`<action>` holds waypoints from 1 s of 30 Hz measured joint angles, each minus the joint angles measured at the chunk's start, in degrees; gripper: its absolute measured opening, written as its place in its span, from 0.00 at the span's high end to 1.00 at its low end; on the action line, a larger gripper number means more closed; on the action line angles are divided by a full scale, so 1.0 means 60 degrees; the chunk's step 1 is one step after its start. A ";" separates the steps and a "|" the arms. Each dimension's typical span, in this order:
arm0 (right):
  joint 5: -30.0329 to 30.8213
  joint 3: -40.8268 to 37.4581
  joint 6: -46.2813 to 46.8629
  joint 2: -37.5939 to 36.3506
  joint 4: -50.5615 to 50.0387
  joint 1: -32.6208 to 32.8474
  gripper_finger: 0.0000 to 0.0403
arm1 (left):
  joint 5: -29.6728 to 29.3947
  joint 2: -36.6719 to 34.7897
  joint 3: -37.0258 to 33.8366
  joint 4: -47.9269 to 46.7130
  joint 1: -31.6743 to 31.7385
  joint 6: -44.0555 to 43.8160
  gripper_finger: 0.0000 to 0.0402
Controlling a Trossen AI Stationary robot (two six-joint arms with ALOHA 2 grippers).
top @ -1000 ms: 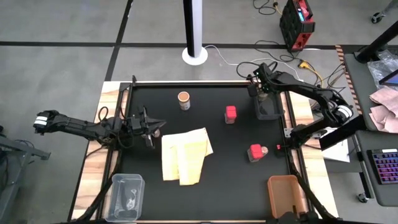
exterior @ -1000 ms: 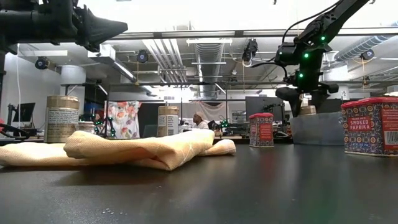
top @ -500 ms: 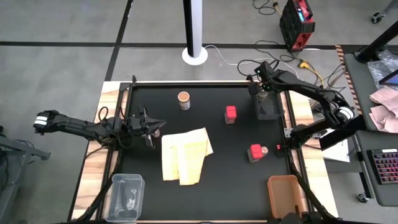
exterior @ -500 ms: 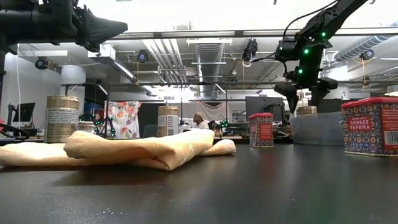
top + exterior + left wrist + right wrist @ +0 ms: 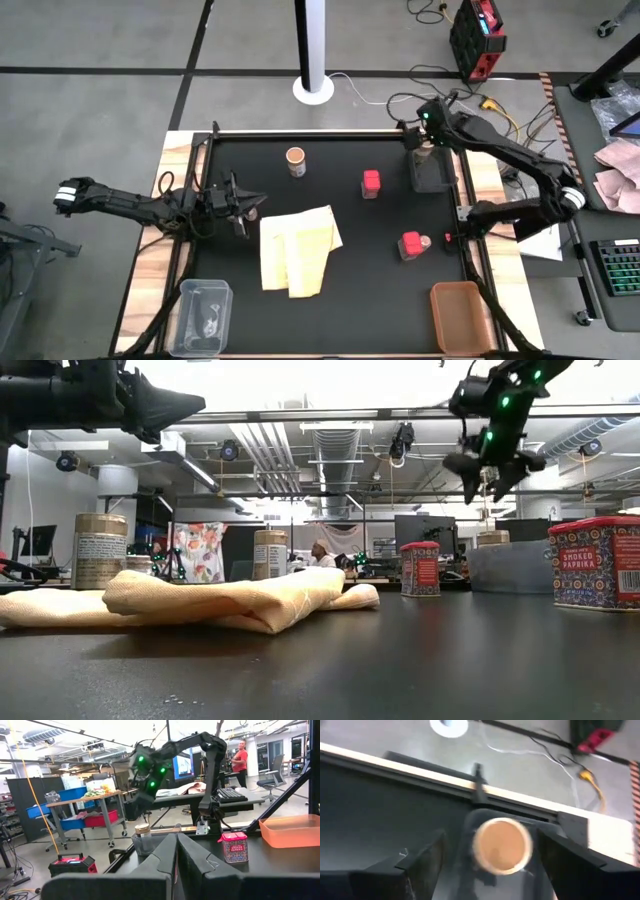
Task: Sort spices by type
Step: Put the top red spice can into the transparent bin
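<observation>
Right fingers (image 5: pixel 487 870) spread wide, holding nothing, above the jar (image 5: pixel 501 845) standing in the grey bin (image 5: pixel 432 176) at bench far right. Left fingers (image 5: pixel 252 208) closed, idle beside yellow cloth (image 5: pixel 298 250). Jar likely light, rigid, smooth-sided; grip across the body below the cap.

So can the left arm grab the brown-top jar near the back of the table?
Probably yes. The jar stands alone with bare table around it, but the left gripper is shut beside the yellow cloth, so its fingers must open first.
</observation>
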 joint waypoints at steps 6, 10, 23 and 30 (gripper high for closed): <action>-0.0009 0.0000 0.0744 -0.0520 -0.0004 0.2143 0.33 | 0.0000 0.0000 0.0000 0.0004 -0.0001 0.0000 1.00; -0.0018 0.0000 0.1398 -0.0529 0.0004 0.3588 0.37 | 0.0000 0.0000 0.0000 0.0004 0.0003 0.0000 1.00; -0.0705 0.1376 0.2713 0.1092 -0.0119 0.5732 0.42 | 0.0000 0.0003 0.0000 0.0007 0.0000 0.0000 1.00; -0.0976 0.2797 0.2677 0.2668 -0.1779 0.5652 0.35 | 0.0000 0.0004 0.0000 0.0004 0.0003 0.0000 1.00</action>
